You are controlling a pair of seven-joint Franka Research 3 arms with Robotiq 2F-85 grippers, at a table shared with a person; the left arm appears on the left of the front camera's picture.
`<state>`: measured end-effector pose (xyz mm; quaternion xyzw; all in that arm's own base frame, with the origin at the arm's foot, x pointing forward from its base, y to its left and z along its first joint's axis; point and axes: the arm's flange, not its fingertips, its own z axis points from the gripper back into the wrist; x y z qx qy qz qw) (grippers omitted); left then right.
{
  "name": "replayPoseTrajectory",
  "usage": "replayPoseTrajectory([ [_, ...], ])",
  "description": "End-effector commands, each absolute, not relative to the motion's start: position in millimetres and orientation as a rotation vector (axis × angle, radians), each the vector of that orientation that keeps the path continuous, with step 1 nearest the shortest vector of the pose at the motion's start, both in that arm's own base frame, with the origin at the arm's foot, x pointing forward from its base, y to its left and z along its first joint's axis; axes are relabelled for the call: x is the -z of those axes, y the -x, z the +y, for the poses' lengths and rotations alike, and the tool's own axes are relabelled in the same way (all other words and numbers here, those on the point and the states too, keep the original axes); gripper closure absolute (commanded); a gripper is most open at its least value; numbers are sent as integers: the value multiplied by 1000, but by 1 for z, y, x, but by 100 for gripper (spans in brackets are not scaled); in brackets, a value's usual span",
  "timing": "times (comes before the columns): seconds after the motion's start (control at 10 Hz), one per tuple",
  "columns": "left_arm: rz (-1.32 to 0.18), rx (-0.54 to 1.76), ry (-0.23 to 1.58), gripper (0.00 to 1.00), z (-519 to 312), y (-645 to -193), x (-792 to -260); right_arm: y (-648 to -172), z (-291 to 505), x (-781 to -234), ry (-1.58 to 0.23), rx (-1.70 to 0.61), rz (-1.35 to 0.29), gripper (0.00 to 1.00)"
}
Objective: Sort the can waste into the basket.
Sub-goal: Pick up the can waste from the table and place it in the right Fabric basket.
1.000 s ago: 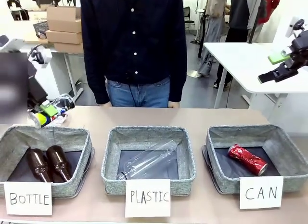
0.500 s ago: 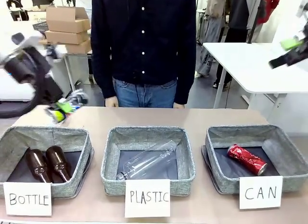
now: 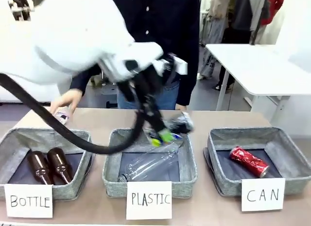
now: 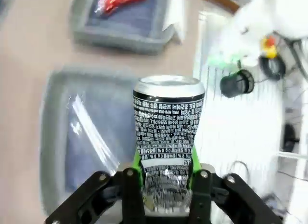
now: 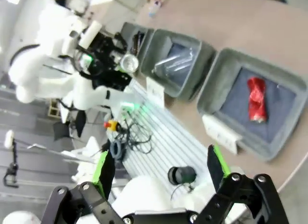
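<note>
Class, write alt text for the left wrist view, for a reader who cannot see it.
The left hand is shut on a black can covered in white print, above the middle basket, which holds a clear plastic bottle. Farther off, a red can lies in another basket.

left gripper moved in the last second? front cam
Yes. The left gripper, shut on the black can, went from above the BOTTLE basket rightward to above the PLASTIC basket, toward the CAN basket.
</note>
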<state>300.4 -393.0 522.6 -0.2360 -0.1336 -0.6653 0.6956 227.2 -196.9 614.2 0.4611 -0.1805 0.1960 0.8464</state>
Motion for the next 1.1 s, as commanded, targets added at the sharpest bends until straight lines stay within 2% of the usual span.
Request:
replayPoseTrajectory([
  [0.0, -263, 1761, 652, 61, -479, -325, -507, -201, -218, -564, -1103, -512, -399, 0],
  [0.1, -340, 1812, 602, 61, -524, -313, -499, -193, -222, -543, -1144, -429, -425, 0],
  [0.2, -414, 1795, 596, 61, -560, -313, -490, -201, -216, -588, -1039, -422, -393, 0],
  [0.3, -334, 1706, 522, 61, -567, -320, -485, -201, -216, -588, -1039, -422, -393, 0],
  [0.4, -355, 1782, 618, 61, -540, -291, -488, -201, -216, -588, -1039, -422, -393, 0],
  [0.7, -357, 1773, 607, 61, -563, -304, -476, -201, -216, -588, -1039, -422, -393, 0],
  [0.8, -579, 1698, 488, 61, -571, -323, -474, -201, -216, -588, -1039, -422, -393, 0],
  [0.9, -662, 1664, 455, 61, -582, -337, -471, -201, -216, -588, -1039, -422, -393, 0],
  [1.0, -656, 1652, 492, 61, -589, -345, -464, -201, -216, -588, -1039, -422, -393, 0],
])
